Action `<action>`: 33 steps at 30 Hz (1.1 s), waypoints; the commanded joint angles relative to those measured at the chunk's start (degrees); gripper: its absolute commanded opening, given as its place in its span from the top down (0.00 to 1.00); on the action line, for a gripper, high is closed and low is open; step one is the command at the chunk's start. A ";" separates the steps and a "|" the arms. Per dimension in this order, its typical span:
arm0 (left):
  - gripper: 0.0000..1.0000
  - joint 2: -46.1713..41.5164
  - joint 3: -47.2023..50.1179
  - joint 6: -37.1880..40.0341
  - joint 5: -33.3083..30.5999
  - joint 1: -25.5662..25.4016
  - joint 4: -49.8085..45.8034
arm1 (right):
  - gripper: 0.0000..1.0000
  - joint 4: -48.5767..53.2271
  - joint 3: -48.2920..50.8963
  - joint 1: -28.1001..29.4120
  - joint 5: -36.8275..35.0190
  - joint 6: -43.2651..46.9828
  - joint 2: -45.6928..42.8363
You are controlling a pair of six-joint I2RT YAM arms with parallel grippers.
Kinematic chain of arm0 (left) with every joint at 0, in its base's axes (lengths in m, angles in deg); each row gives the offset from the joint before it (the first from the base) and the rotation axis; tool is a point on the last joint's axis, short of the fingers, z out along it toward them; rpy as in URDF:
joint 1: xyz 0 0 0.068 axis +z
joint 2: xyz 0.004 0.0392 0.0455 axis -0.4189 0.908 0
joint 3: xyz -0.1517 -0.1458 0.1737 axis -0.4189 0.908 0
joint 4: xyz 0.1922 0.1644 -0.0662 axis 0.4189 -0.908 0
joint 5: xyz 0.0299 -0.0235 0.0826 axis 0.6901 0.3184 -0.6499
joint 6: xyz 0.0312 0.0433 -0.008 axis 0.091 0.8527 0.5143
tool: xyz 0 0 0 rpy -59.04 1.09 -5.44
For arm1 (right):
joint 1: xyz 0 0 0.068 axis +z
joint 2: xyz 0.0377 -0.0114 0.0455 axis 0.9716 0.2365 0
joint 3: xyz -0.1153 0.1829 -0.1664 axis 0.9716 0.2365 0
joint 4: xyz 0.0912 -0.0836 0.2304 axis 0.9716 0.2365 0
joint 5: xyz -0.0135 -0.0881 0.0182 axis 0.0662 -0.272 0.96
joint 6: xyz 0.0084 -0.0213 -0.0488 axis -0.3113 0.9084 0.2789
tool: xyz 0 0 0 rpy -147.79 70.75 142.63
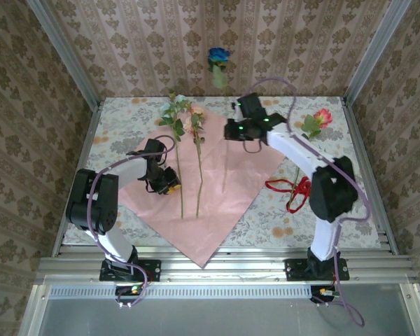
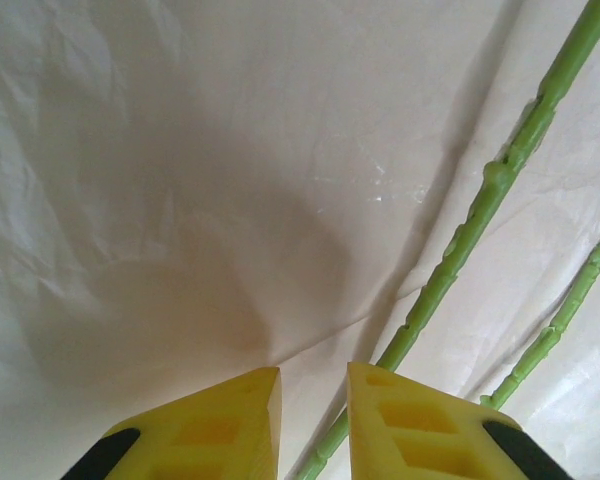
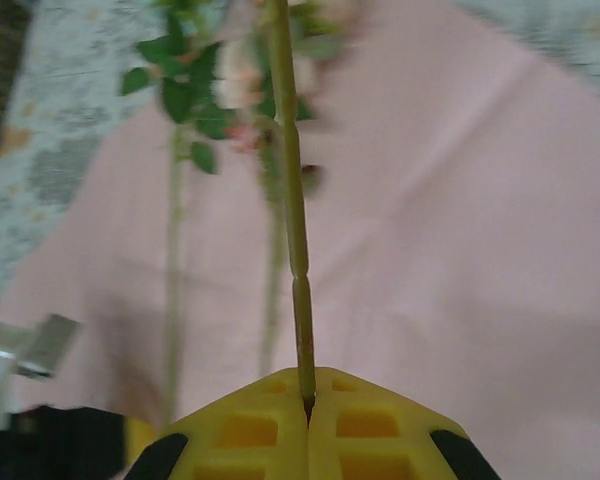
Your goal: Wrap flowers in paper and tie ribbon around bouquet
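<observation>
Right jaws pinch one flower's thin, springy stem (image 3: 296, 240) mid-length, probably the safest hold, while left jaws hover slightly parted above the flimsy paper (image 2: 180, 200).

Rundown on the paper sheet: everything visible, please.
The paper is a large thin sheet, pink side up, creased, lying flat as a diamond on the floral tablecloth, its near corner past the table edge. Two flowers lie on it, stems toward the arms. The left hand hovers low over its left part, slightly open; the right hand holds a third stem above it.
</observation>
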 commanded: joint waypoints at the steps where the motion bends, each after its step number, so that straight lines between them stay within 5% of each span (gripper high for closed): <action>1: 0.77 -0.35 0.77 0.12 0.37 0.40 -0.06 | 1.00 -4.54 -7.52 3.10 3.06 -6.42 8.12; 7: 0.78 -0.26 0.30 0.05 0.36 0.71 -0.13 | 1.00 -3.16 -19.53 7.20 4.96 -9.97 21.60; 14: 0.78 -0.04 -0.12 0.26 0.36 1.03 -0.28 | 0.98 1.80 -22.59 9.69 4.99 -10.78 27.57; 18: 0.77 0.31 -0.20 0.36 0.54 1.03 -0.21 | 0.57 5.68 -23.12 9.11 3.59 -8.51 26.69; 21: 0.77 0.53 -0.56 0.42 0.71 1.03 -0.29 | 0.45 8.45 -22.61 7.40 2.45 -6.82 22.65; 27: 0.77 -0.02 -1.12 0.53 0.67 1.03 -0.83 | 0.44 10.26 -12.45 -0.74 -0.27 -1.64 8.50; 33: 0.77 -0.61 -0.43 0.45 0.63 1.02 -0.92 | 0.44 13.53 1.83 -16.76 -3.19 4.20 -0.32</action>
